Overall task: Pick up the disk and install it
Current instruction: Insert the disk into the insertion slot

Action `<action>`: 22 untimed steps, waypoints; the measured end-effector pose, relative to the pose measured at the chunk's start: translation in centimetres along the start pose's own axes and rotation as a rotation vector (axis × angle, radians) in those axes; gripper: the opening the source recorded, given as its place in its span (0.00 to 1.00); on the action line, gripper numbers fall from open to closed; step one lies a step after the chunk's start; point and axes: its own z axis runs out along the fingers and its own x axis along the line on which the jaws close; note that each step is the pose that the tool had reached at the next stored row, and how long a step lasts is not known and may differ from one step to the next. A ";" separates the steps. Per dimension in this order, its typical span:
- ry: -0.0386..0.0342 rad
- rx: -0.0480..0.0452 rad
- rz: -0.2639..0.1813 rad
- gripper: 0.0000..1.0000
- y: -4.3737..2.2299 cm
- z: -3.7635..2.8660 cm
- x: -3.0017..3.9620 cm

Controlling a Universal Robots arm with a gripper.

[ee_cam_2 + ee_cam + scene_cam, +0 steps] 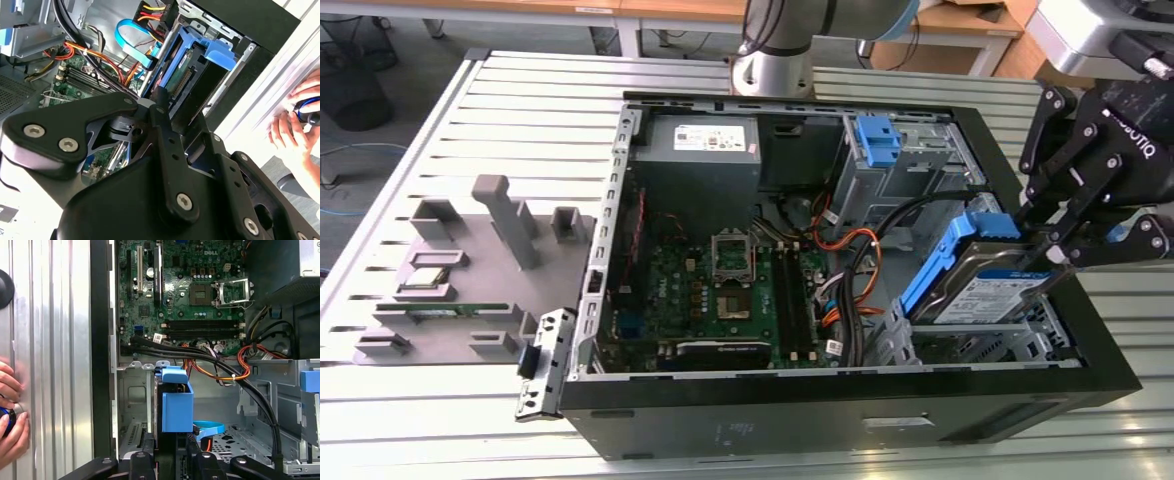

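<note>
The disk (983,283), a silver drive with a blue-and-white label and blue side rails, hangs tilted over the metal drive cage (1014,340) in the corner of the open computer case (854,420) at the exterior view's right. My gripper (1054,250) comes down from the exterior view's right and is shut on the disk's upper end. In the second wrist view the disk (181,75) sits edge-on just beyond my fingers (160,107). In the first wrist view its blue rail end (176,405) stands above my gripper (172,462).
A bare blue bracket (878,135) sits in the upper bay, beside the grey power supply (704,135). Orange and black cables (854,260) run past the motherboard (720,290) close to the cage. A grey parts tray (467,270) lies outside. A person's hands (300,115) rest outside the case.
</note>
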 end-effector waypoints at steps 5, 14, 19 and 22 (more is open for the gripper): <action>-0.0006 0.0002 0.000 0.35 0.00 0.13 0.00; -0.0002 0.0014 0.000 0.35 -0.02 1.72 0.05; -0.0003 0.0014 0.000 0.35 -0.02 2.62 0.08; -0.0002 0.0014 0.000 0.35 -0.03 3.18 0.10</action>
